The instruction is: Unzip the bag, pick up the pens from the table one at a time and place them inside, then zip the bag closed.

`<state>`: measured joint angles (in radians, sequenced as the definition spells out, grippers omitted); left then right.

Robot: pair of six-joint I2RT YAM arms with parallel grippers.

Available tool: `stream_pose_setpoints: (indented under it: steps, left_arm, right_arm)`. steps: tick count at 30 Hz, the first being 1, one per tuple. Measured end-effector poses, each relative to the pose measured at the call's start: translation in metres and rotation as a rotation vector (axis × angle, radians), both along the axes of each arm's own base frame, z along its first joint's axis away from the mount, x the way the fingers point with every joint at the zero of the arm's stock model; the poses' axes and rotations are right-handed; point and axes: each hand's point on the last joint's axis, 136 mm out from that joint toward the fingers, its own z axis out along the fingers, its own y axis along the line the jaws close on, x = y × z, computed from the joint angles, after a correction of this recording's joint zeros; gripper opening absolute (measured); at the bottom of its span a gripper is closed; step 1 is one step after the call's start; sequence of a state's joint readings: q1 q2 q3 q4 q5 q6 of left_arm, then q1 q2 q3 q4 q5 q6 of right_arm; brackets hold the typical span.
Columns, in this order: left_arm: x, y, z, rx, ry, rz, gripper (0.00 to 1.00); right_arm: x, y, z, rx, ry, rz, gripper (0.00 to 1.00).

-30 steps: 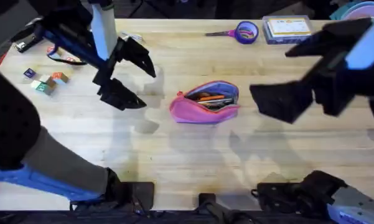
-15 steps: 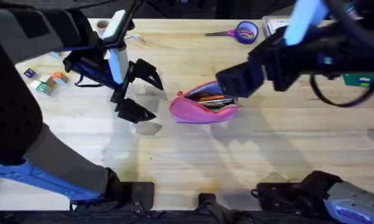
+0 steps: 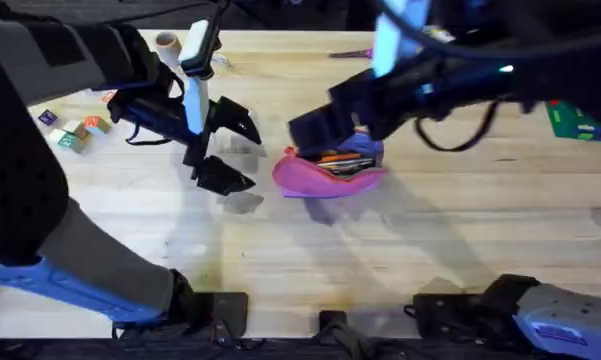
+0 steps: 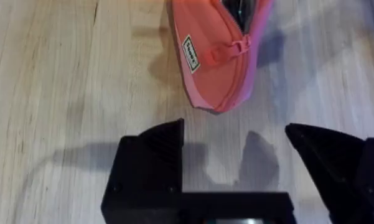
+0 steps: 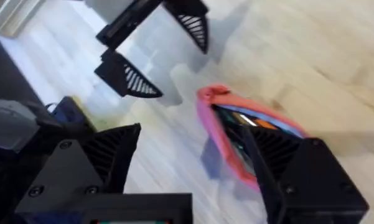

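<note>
On grainy wooden table (image 3: 380, 250) — soft pink bag (image 3: 315, 178), unzipped, pens (image 3: 332, 158) inside.

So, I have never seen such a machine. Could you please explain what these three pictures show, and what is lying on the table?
These are two robot arms at a wooden table, each ending in a two-finger gripper. One picture looks down from above the table; the other two come from small cameras on each arm's wrist.

In the overhead view, the left gripper hangs open just left of a pink bag. The bag is unzipped, with pens already inside. The right gripper, also open and holding nothing, is over the bag's back left part.

At the table's far left lie small coloured blocks. The left wrist camera shows the bag's pink end ahead of its black fingers.
</note>
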<state>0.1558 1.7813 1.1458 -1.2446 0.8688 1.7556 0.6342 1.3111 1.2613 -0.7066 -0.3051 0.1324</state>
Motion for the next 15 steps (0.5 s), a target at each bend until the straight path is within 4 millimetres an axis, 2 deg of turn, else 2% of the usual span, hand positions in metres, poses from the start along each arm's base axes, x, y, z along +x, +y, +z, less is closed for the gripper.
stream_pose_setpoints:
  steps: [4, 10, 15]
  left_arm:
    - [0.000, 0.000, 0.000, 0.000, 0.005, 0.004, 0.995]
    - [-0.001, 0.000, 0.000, 0.000, 0.009, 0.005, 0.995]
    - [-0.001, 0.000, 0.000, 0.000, 0.012, 0.006, 0.995]
  right_arm:
    - [-0.005, 0.013, -0.012, -0.006, 0.042, 0.034, 0.998]
    - [0.009, 0.034, -0.022, 0.030, 0.058, 0.023, 0.998]
    - [0.017, 0.047, -0.038, 0.021, 0.074, 0.022, 0.998]
